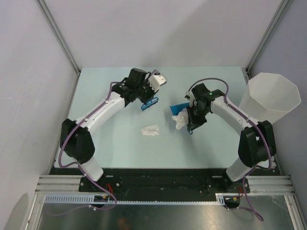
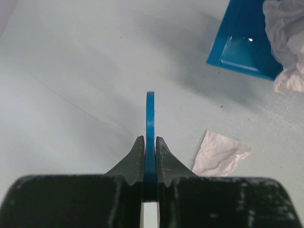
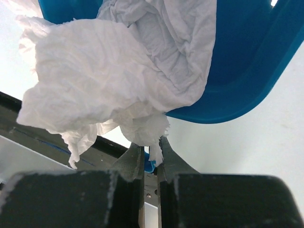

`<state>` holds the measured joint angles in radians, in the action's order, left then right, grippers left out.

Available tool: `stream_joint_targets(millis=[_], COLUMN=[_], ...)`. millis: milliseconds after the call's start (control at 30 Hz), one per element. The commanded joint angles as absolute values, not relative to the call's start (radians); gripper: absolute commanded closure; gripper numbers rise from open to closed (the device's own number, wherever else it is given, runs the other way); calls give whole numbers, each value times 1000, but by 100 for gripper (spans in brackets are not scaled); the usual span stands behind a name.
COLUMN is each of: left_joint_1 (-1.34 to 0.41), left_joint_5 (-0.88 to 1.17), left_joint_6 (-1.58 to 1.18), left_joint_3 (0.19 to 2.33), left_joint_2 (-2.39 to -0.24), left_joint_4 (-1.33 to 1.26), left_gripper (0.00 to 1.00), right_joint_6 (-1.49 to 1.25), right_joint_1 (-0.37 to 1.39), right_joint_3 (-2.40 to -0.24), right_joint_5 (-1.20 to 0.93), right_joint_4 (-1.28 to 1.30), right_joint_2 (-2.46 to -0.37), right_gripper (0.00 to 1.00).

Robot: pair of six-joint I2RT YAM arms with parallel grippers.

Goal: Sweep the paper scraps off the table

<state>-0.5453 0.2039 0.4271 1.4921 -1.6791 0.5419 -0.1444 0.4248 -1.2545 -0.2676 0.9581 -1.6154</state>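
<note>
- Left gripper [image 2: 150, 140]: fingers pressed together on a blue brush [image 2: 150, 114], held edge-on over the worktop [image 1: 120, 143].
- Right gripper [image 3: 151, 145]: jaws nearly closed, pinching a blue sliver that appears to be the handle of the blue dustpan [image 3: 247, 71].
- Paper scraps [image 3: 118, 71]: a crumpled white heap lies in the dustpan's mouth and spills over its rim.
- Loose scrap [image 1: 150, 130]: lies flat on the worktop between the two arms, apart from the dustpan.
- White faceted bin [image 1: 268, 96]: stands at the worktop's right edge.
</note>
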Motion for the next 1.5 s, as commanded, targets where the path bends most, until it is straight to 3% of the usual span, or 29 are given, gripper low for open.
stream_joint_targets(millis=[0, 500, 1467], left_joint_1=[-537, -543, -583], left_joint_5=[221, 363, 468], left_joint_6=[430, 370, 382], left_joint_3=[1482, 1420, 1368], left_joint_2=[-1635, -1655, -1700], left_joint_4=[529, 529, 531], left_gripper=[100, 100, 100], right_joint_6=[-97, -43, -3], right_joint_1=[370, 193, -227], right_joint_3=[-1359, -1707, -1970], right_joint_5=[-255, -241, -468], right_joint_4=[1046, 1230, 1342], right_joint_2=[-1565, -1552, -1594], right_gripper=[100, 100, 100])
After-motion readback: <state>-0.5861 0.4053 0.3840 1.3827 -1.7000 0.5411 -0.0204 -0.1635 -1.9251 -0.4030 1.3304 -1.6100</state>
